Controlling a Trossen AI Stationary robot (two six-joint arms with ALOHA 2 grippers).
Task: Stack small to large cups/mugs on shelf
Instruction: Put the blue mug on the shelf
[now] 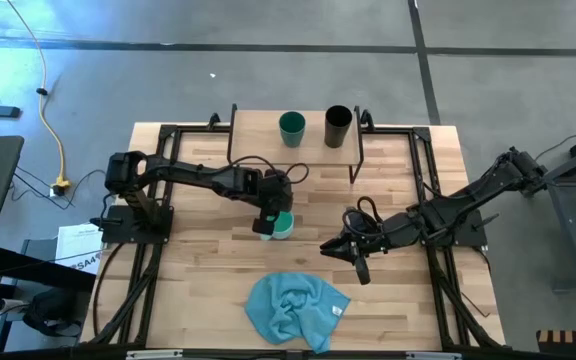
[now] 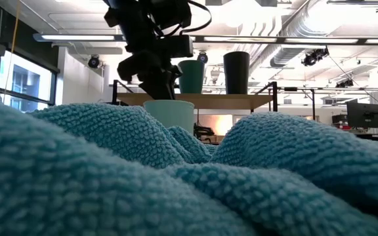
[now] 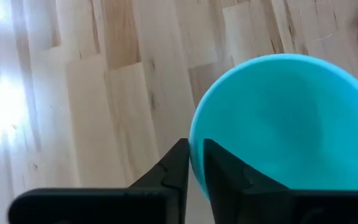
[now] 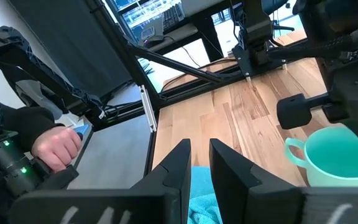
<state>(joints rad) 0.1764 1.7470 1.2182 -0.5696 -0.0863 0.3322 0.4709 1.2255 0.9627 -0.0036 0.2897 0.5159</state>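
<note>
The left gripper (image 1: 271,214) sits over the turquoise mug (image 1: 282,225) near the table's centre, its fingers (image 3: 178,167) drawn narrow and pinching the mug's rim, one inside the wall and one outside; the mug rests on the tabletop (image 1: 198,270), or barely off it, which cannot be told; the shelf (image 1: 258,125) stands at twelve o'clock from the mug, well apart, with the teal cup (image 1: 291,128) and the black cup (image 1: 338,126) already on it side by side; the right gripper (image 1: 358,250) waits at three o'clock from the mug, its fingers (image 4: 180,163) nearly closed on nothing, the blue cloth (image 1: 293,305) lying at six o'clock; a person's hand (image 4: 56,144) shows beyond the table edge in the right wrist view; the risk, as I judge it, lies in that thin hold on the rim; a mug carried by one side of its lip may swing or slip loose on the way up; the mug could also clip the shelf's front edge or knock the teal cup if brought in too low.
</note>
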